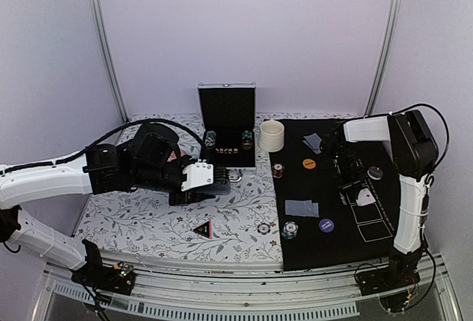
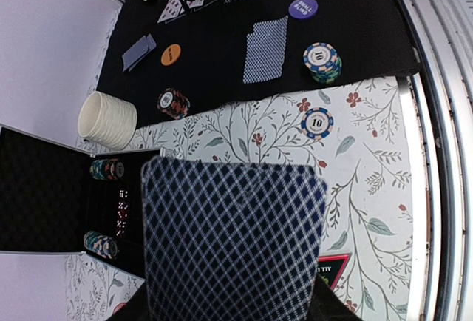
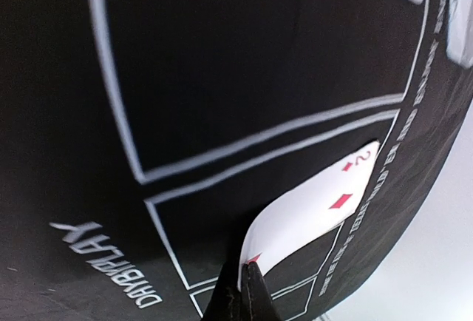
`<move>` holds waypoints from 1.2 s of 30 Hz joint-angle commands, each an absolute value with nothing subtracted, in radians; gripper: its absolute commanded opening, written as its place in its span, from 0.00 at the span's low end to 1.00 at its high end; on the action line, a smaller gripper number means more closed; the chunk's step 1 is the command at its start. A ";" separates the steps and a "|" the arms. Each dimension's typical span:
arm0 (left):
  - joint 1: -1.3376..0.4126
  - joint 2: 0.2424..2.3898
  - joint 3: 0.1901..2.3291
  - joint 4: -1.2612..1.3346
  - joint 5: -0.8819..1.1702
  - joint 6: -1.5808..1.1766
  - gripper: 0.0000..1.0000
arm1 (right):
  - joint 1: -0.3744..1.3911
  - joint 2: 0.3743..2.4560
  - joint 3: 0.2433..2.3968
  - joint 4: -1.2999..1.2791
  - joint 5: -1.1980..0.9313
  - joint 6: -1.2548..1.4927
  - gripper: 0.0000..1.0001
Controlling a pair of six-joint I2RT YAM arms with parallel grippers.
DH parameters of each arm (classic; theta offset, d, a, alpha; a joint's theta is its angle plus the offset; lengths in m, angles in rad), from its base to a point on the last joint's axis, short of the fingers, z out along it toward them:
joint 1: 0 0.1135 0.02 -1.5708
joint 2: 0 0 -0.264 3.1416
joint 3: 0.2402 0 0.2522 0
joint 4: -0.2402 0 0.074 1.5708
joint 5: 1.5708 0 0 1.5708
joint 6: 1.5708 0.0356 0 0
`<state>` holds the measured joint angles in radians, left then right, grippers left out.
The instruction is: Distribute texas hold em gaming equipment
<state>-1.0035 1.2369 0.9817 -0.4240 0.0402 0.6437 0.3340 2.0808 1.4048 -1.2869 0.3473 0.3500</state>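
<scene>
Floral table (image 1: 140, 217) carries a black mat (image 1: 318, 251) at 3 o'clock, an open case (image 1: 226, 106) and cup (image 1: 271, 134) at 12, a triangle marker (image 1: 202, 228) and chip (image 1: 264, 228) at 6

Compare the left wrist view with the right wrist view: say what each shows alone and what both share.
Left wrist only: a blue-backed card held close to the lens, the cream cup, orange disc, small-blind disc, a chip stack, the open chip case and the floral cloth. Right wrist only: the right gripper pinching a bent two of diamonds, its face readable. Both: the black mat with its DAYBYPLAY lettering.
</scene>
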 commanded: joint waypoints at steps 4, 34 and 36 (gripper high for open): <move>-0.999 1.225 0.976 -0.413 0.042 0.650 0.46 | 0.330 2.130 1.459 -1.167 0.303 0.257 0.02; -1.000 1.230 0.970 -0.410 0.045 0.653 0.46 | 0.249 1.930 1.452 -1.034 -0.038 0.230 0.47; -1.000 1.230 0.971 -0.411 0.047 0.653 0.46 | 0.204 1.884 1.443 -1.021 -0.045 0.227 0.47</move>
